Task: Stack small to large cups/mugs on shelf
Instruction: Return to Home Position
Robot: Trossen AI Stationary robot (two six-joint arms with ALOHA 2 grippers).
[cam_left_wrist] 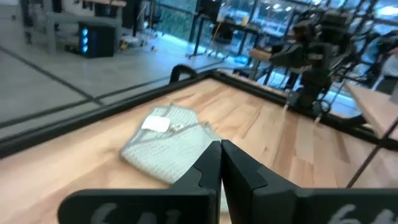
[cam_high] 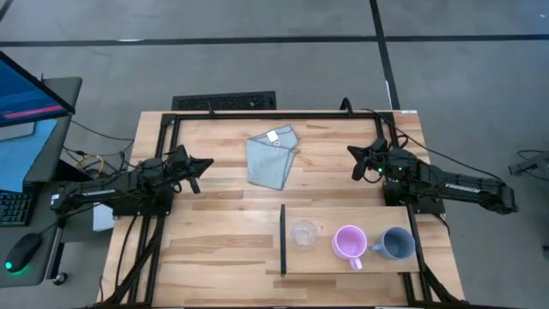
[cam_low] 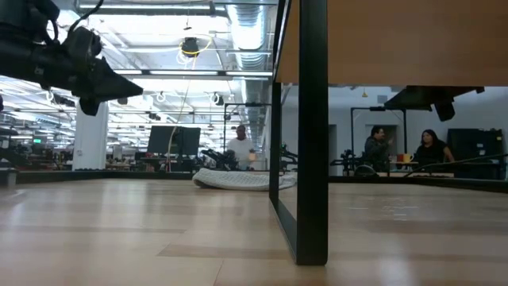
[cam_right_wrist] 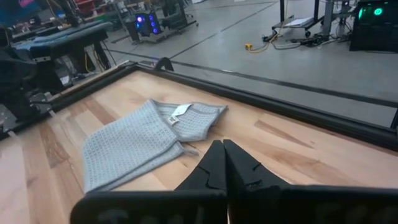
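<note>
The left gripper, at the frame's middle left, and the right gripper, at middle right, are both clenched on nothing above the light-wood tabletop. Between them lies a folded light-blue waffle-textured cloth. At lower right, on the flat pale-wood shelf, stand in a row a clear round cup, a pink-purple handled mug and a grey-blue handled mug, mouths up.
</note>
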